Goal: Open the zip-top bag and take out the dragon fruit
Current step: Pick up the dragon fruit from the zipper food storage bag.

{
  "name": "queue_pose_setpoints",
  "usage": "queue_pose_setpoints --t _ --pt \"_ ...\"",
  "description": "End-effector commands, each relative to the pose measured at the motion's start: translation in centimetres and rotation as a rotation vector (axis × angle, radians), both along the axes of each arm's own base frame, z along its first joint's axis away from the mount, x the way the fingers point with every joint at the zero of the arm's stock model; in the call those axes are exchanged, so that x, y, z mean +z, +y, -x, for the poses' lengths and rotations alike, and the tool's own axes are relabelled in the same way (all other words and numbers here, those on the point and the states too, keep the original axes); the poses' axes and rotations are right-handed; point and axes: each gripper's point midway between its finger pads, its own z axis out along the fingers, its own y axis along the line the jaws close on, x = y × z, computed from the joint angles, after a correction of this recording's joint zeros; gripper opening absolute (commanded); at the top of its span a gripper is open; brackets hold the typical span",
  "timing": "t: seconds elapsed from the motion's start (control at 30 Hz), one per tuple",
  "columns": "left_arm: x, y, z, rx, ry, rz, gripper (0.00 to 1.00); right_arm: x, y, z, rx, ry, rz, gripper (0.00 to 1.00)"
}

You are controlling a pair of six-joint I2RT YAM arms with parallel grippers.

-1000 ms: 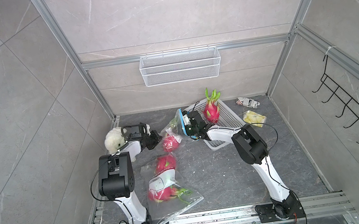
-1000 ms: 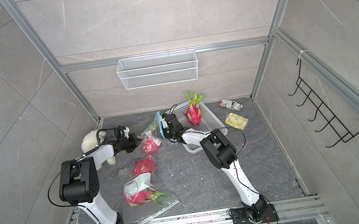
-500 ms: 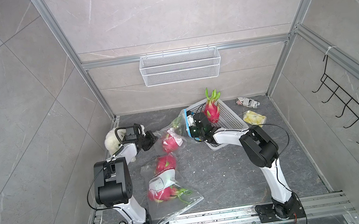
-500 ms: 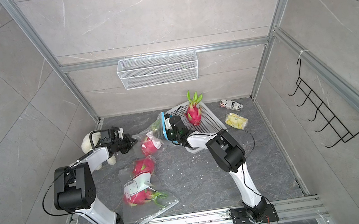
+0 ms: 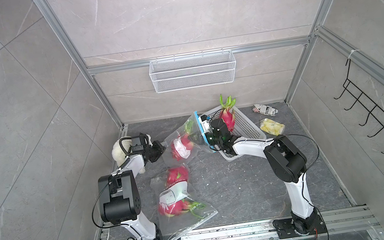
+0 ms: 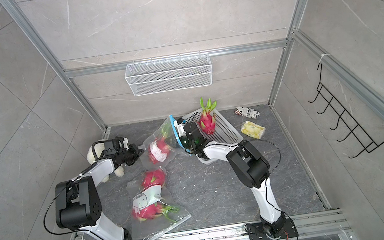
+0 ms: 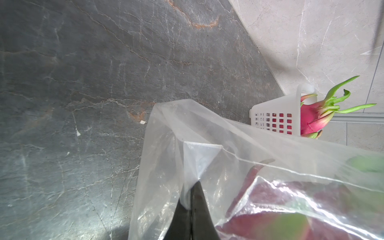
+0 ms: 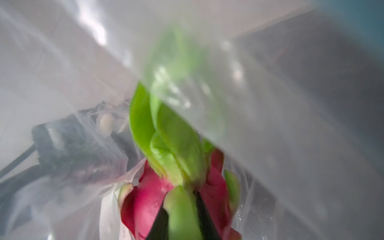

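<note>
A clear zip-top bag (image 5: 183, 137) with a blue zip strip hangs stretched between my two grippers above the table. Inside it is a magenta dragon fruit (image 5: 181, 146) with green leaves. My left gripper (image 7: 193, 187) is shut on a fold of plastic at the bag's far corner, also seen in a top view (image 6: 140, 153). My right gripper (image 8: 182, 216) reaches in through the bag's mouth. It is closing on a green leaf at the top of the dragon fruit (image 8: 145, 199). In both top views its fingers are hidden behind the plastic.
A white basket (image 5: 247, 130) behind the right arm holds another dragon fruit (image 5: 228, 118). A second bag (image 5: 188, 210) with two fruits lies near the front. A white plush toy (image 5: 119, 152) sits at the left. A printed packet (image 5: 264, 110) and a yellow item (image 5: 272, 127) lie at the back right.
The right gripper's jaws have been closing on the fruit's green leaf inside the bag. The right arm's elbow has swung rightward. The left gripper has kept its hold on the bag corner.
</note>
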Motion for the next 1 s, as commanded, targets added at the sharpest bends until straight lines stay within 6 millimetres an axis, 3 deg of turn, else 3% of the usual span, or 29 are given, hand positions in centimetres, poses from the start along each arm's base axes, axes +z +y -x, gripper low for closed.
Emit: queue_pose_setpoints --t 0.0,0.1,0.47,0.97 --pt "1.0 1.7 0.2 0.060 -0.029 -0.019 0.00 3.5 -1.2 0.3 -0.028 -0.112 -0.001 0.07" --pt "1.2 2.6 -0.1 0.103 -0.044 0.007 0.00 4.4 -2.6 0.9 -0.049 -0.162 0.059 0.06" --pt "1.6 3.0 -0.1 0.108 -0.053 -0.004 0.00 7.0 -8.5 2.6 -0.115 -0.199 0.195 0.05" --pt "1.6 3.3 0.2 0.111 -0.052 -0.023 0.00 12.4 -14.1 3.7 -0.208 -0.294 0.261 0.05"
